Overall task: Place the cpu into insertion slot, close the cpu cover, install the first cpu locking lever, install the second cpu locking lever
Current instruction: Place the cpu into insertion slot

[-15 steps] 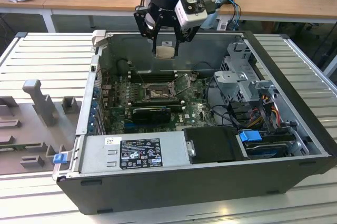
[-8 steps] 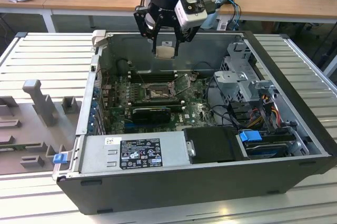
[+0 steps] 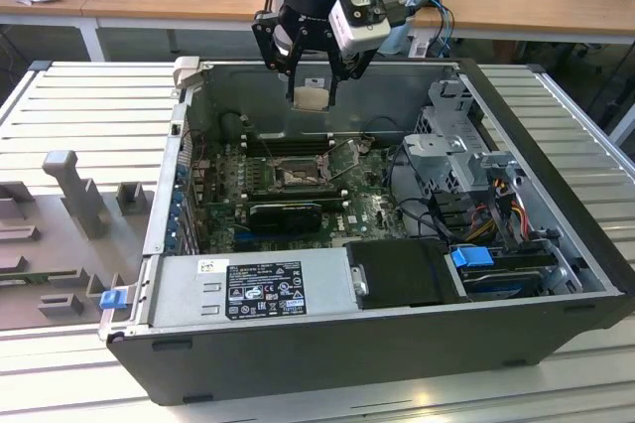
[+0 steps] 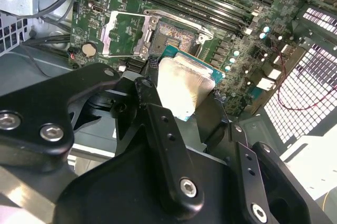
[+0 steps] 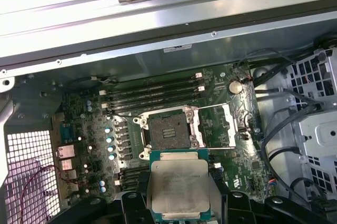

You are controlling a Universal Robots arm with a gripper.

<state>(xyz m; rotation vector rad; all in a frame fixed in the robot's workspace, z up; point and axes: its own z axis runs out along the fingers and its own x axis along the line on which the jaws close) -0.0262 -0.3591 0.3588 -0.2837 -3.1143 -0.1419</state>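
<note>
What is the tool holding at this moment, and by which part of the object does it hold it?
The tool holds the cpu by two opposite side edges; the insertion slot is empty.

cpu (image 5: 178, 184) in pincer (image 3: 312, 90) above insertion slot (image 5: 167, 133); cpu cover (image 5: 232, 126) beside.

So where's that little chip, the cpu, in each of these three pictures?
Exterior view: the cpu hangs in the gripper, over the motherboard in the open computer case.
Second wrist view: the cpu is clamped in the gripper, with the socket just beyond it.
First wrist view: the cpu is held in the gripper, next to the socket.
Shared landmark: the insertion slot, the square socket on the green motherboard.
</note>
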